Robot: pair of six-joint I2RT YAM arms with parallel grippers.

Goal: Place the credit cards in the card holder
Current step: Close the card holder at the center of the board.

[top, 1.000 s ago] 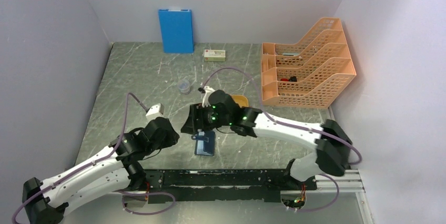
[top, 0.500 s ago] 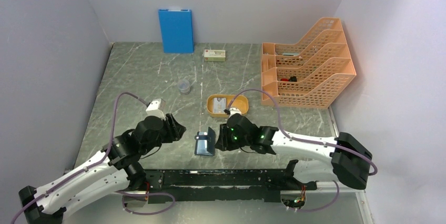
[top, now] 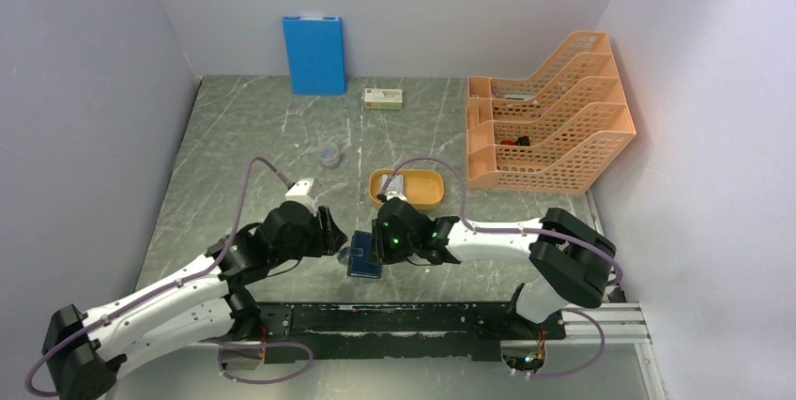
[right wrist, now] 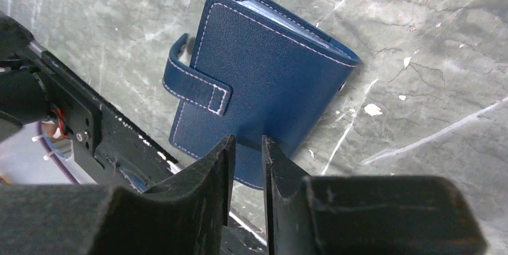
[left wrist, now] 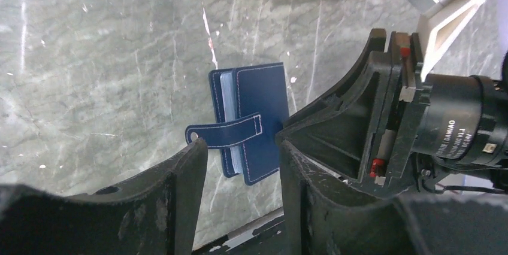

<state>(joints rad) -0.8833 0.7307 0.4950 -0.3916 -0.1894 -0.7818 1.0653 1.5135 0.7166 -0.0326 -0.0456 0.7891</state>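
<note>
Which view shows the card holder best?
Right wrist view: the card holder is large and sharp, with stitching and strap clear. Left wrist view shows it smaller and partly hidden. Top external view shows only a small dark shape.

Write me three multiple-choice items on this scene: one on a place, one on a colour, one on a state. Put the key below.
1. Where does the card holder lie?
A. In the orange tray
B. On the table, between the left gripper and the right gripper
C. In the file rack
2. What colour is the board standing at the back?
A. Red
B. Green
C. Bright blue
3. How does the left gripper stand?
A. Open, holding nothing
B. Shut on a card
C. Shut on the tray
Key: 1 B, the top view shows it on the table between both grippers. 2 C, it is plainly blue. 3 A, its wrist view shows spread jaws.
</note>
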